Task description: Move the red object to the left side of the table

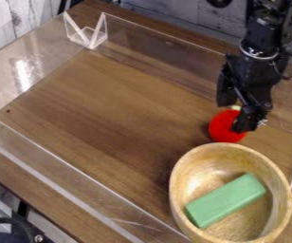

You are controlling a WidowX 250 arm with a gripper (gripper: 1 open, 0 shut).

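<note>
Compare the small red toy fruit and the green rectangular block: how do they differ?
Shape: the small round red toy fruit is ball-like; the green rectangular block is flat and elongated.
Size: the red fruit is clearly smaller than the green block.
Place: the fruit sits on the brown wood-grain table; the block lies inside the round wooden bowl.
Access: the open black gripper partly covers the fruit; the block is unobstructed.
Both sit at the right end.

Up in the top left corner, a whitish wood-plank wall (pixel 12 24) shows beyond the clear acrylic barrier (pixel 60 71), pale and bright. Soft even light falls from above, leaving glare on the acrylic. Bottom left, a dark blurred shape (pixel 3 231) sits below the edge, unidentifiable.
</note>
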